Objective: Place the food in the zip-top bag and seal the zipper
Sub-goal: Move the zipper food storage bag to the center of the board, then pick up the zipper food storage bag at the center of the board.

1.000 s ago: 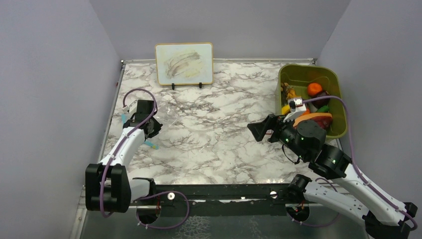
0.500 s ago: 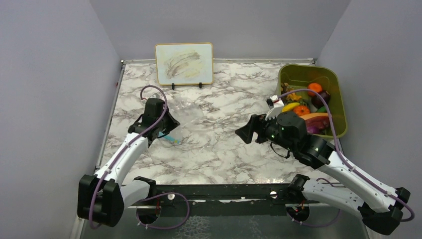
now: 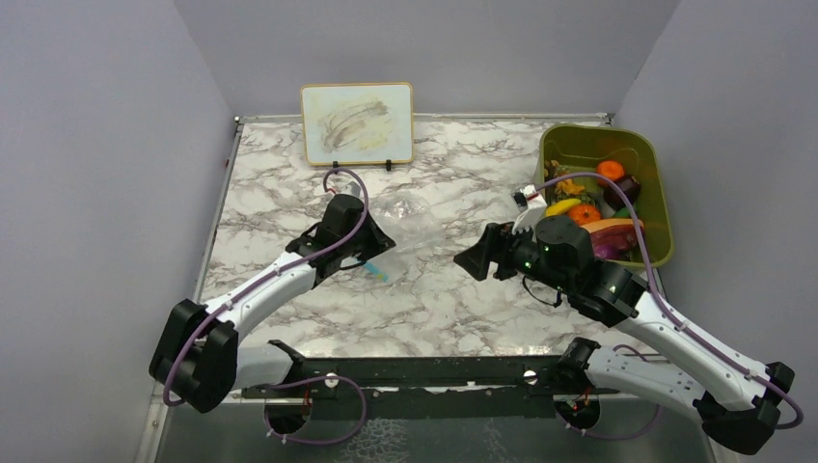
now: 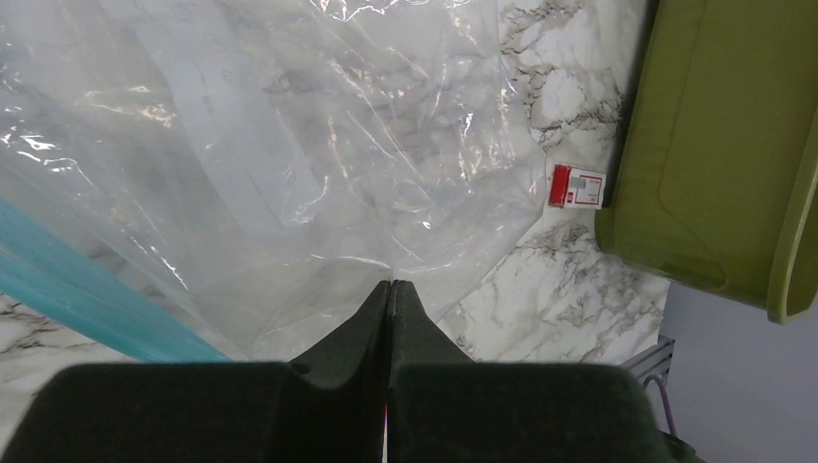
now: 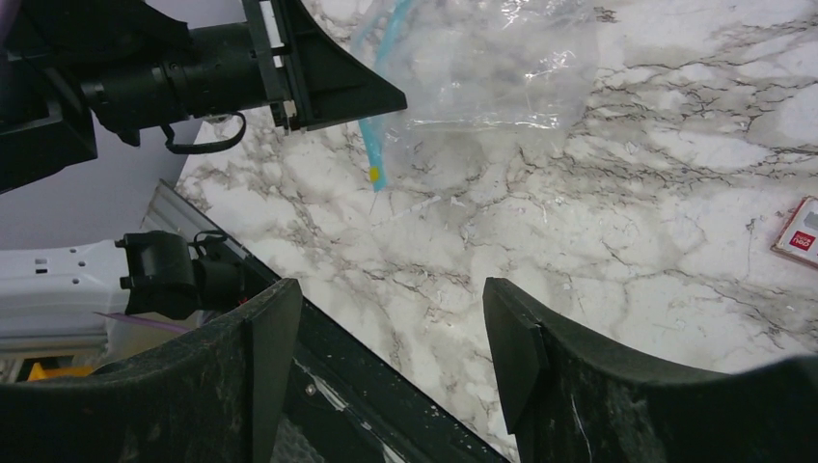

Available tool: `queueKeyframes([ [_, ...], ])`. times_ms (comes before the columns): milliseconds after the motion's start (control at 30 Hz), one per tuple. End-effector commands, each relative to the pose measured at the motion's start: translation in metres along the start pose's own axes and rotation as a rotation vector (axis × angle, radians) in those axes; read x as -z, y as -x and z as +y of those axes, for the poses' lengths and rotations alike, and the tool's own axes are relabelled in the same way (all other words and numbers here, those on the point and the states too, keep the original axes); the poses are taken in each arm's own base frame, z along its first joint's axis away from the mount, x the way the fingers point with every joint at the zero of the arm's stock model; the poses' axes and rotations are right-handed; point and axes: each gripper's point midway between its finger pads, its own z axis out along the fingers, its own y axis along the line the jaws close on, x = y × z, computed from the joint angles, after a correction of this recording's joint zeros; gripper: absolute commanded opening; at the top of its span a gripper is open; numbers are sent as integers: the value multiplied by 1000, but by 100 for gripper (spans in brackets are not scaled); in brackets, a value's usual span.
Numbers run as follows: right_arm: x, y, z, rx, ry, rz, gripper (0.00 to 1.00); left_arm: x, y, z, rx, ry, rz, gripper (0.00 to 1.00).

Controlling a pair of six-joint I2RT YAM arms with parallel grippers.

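Observation:
The clear zip-top bag (image 3: 403, 214) lies crinkled on the marble table near the middle. Its light-blue zipper (image 3: 377, 271) trails toward the front. My left gripper (image 3: 374, 239) is shut on the bag's plastic; in the left wrist view the fingertips (image 4: 391, 286) pinch the film, with the zipper (image 4: 58, 285) at the left. My right gripper (image 3: 475, 260) is open and empty, hovering right of the bag; its view shows the bag (image 5: 502, 68) and zipper (image 5: 372, 145) ahead. The food sits in the olive bin: banana (image 3: 562, 206), orange piece (image 3: 608, 171), purple piece (image 3: 627, 186).
The olive-green bin (image 3: 652, 154) stands at the right edge, also in the left wrist view (image 4: 714, 145). A small red-and-white card (image 3: 526, 198) lies just left of it. A framed picture board (image 3: 357, 122) stands at the back. The black frame rail (image 3: 434, 368) runs along the front.
My left arm has swung right from the left edge toward the middle, dragging the bag with it. My right gripper has shifted left, away from the bin, still open.

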Motion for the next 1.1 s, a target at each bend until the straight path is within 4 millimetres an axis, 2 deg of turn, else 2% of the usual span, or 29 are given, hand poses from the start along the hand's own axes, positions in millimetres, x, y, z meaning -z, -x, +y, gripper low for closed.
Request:
queueKeyframes([
  [0,0,6,15,-22,56,-4,68,-9,-5,-30,-5,-131,9,0],
  [133,-5,5,17,-33,58,3,67,-10,-8,-37,-38,-173,24,1],
  [233,-10,4,18,-39,55,14,65,-4,-3,-41,-106,-186,11,13],
  [333,-17,4,18,-44,45,29,63,10,10,-44,-181,-163,-43,28],
  [567,-39,3,22,-49,42,54,57,62,56,-37,-334,-50,-261,59],
  [667,-50,3,24,-52,41,65,54,90,72,-35,-401,-18,-352,81],
  [800,-68,2,24,-47,24,81,50,125,87,-26,-485,26,-460,99],
  [1067,-122,-10,20,20,-42,126,47,180,95,1,-556,60,-660,100],
])
